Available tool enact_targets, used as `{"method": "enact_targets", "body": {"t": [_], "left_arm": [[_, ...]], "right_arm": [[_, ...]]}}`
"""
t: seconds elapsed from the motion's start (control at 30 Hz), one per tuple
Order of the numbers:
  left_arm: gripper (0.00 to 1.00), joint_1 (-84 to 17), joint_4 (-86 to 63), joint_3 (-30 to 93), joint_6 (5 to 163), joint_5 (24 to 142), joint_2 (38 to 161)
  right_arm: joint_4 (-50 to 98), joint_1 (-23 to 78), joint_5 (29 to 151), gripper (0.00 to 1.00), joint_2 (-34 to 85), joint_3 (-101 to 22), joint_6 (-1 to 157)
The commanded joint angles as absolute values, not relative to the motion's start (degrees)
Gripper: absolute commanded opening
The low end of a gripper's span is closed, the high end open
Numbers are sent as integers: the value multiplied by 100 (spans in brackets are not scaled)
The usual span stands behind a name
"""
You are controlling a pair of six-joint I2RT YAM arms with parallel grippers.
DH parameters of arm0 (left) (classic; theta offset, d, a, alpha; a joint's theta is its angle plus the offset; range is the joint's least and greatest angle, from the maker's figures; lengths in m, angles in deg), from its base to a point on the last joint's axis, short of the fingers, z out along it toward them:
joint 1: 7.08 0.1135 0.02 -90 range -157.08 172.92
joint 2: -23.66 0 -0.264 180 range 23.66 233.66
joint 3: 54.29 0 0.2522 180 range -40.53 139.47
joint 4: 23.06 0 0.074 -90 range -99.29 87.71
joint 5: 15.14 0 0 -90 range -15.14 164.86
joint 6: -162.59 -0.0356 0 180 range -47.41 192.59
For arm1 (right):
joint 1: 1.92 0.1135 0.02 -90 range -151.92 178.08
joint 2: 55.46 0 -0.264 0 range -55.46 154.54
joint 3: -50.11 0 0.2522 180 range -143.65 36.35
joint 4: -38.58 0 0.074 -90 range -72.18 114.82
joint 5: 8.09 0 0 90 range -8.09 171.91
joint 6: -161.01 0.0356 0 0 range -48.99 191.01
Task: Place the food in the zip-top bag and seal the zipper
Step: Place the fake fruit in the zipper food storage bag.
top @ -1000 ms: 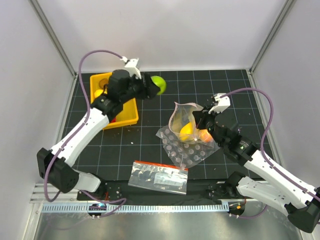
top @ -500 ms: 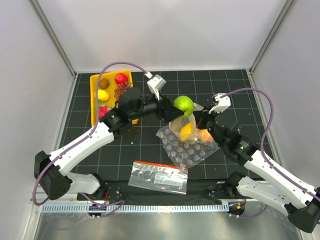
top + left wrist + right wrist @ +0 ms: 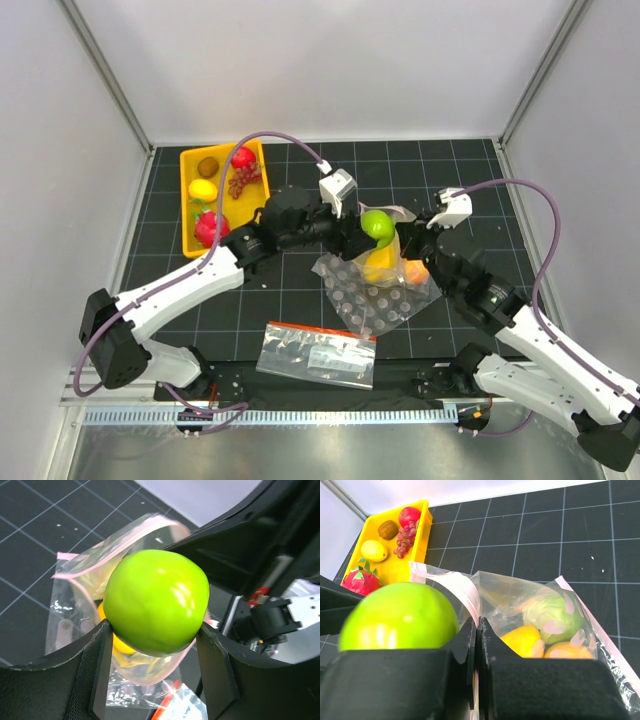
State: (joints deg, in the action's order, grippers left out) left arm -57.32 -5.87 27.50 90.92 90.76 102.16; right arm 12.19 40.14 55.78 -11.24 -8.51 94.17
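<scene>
Green and glossy, the green apple (image 3: 377,226) sits clamped in the left gripper (image 3: 368,232), whose fingers stand fairly wide apart, one against each side of the fruit. We see it hanging just above the mouth of the zip-top bag (image 3: 372,283), near the middle of the counter (image 3: 470,180).

From the left wrist, the apple (image 3: 157,602) fills the gap between the fingers, and the open bag (image 3: 75,580) lies right below it, its pink zipper (image 3: 107,540) curving around the opening.

We find the right gripper (image 3: 408,240) fully closed, pinching the bag's rim and holding it up. Its own camera shows the fingers (image 3: 465,645) pressed together on the plastic. Inside the bag (image 3: 520,600) lie a yellow piece (image 3: 522,640), an orange peach (image 3: 567,651) and a bigger green round fruit (image 3: 552,617).

The bag's own plastic is printed with dots. Nearer the arm bases rests a printed bag (image 3: 318,353) with a red band. At far left, a yellow tray (image 3: 184,200) holds more toy fruit.
</scene>
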Motion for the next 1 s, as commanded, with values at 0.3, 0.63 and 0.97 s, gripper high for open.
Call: {"method": "enact_targets", "body": {"t": [0.3,0.63,0.97], "left_arm": [[54,-5727,-15,3295,8877,8215,10628],[100,-5727,99,3348,8921,8532,10127],[97,-5727,1329,4103,8964,7758,10917]], "right_arm": [[952,4044,5325,1,-1187,-1278,9553],[979,4044,5308,1,-1161,-1269,9553],[952,4044,5176,1,-1214,-1260,9544]]}}
